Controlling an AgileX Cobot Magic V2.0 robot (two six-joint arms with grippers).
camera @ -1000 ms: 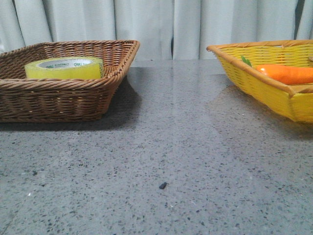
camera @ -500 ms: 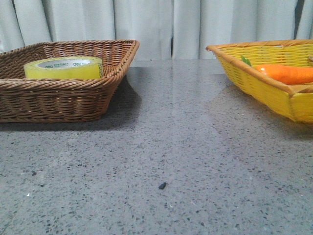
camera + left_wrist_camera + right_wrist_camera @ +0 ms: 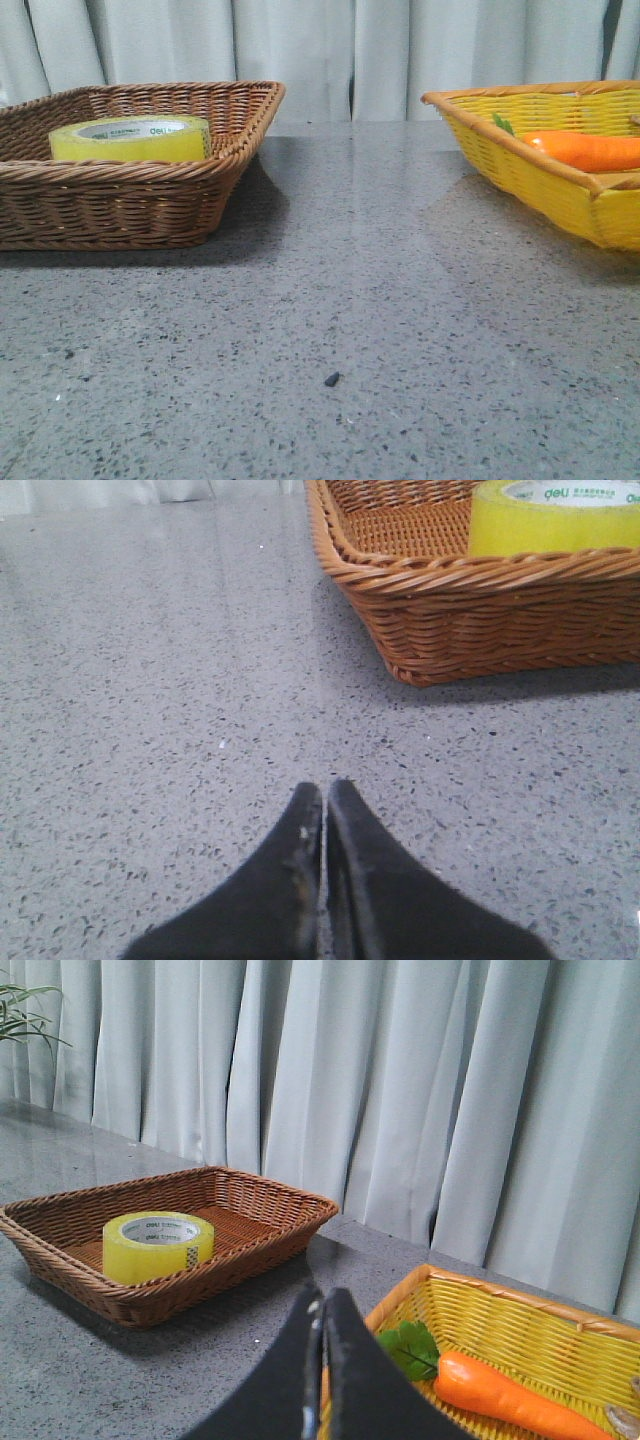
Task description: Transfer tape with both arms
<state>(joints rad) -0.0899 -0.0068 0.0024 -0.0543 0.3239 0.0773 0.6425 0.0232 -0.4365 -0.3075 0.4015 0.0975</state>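
You're at the end: tape (image 3: 131, 139) released in the brown basket (image 3: 120, 195); both grippers (image 3: 323, 805) (image 3: 320, 1310) closed, empty; keep both arms still.

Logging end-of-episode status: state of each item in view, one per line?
tape: flat on its side in the brown basket, ungrasped
carrot: lying in the yellow basket
left claw: shut, empty, low over the table
right claw: shut, empty, raised near the yellow basket

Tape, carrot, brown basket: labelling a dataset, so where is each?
Tape (image 3: 130, 141), front view, yellow side wall.
Carrot (image 3: 590, 151), front view, orange body.
Brown basket (image 3: 110, 205), front view, near outer wall.
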